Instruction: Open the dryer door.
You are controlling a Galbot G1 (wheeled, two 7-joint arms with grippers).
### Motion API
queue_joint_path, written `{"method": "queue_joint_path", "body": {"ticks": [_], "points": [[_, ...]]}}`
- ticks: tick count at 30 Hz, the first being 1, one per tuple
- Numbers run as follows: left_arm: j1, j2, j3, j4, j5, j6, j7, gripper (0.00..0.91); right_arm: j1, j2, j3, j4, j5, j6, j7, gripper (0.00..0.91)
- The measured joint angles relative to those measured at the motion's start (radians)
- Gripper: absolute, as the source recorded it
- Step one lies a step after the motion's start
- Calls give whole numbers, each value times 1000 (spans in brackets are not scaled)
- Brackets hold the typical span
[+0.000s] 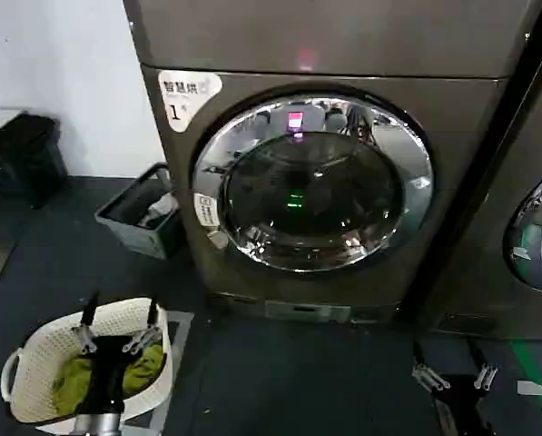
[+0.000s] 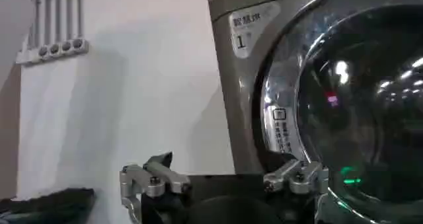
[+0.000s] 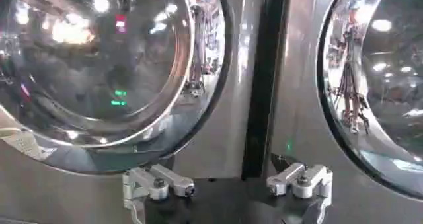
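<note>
Chrome-ringed dark glass dryer door (image 1: 312, 184) is seen shut ahead of both grippers, left (image 1: 118, 325) and right (image 1: 455, 375), held wide and empty, since no grasp is yet made

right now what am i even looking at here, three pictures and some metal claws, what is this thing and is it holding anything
These are three cameras on one two-armed robot facing a dryer. The head view looks forward and down: the dryer door, a chrome ring around dark glass, is shut. The left gripper hangs low over a white basket with green cloth on the floor; the right gripper hangs low to the right. Both are open and hold nothing.

The other two pictures come from the wrists. The left wrist camera sees its own fingers before the door's sticker side. The right wrist camera sees its fingers before the dark gap between this dryer and the neighbouring machine. A grey bin stands left of the dryer.
</note>
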Motion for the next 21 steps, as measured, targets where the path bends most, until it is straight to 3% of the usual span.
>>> {"method": "queue_joint_path", "body": {"ticks": [11,21], "points": [[17,-4,7,-13,20,38,-18,907,52,-68,-14,79,46,-98,-136,907],[32,-13,24,-48,13,101,-18,907,133,-159,-128,147,119,-224,-136,907]]}}
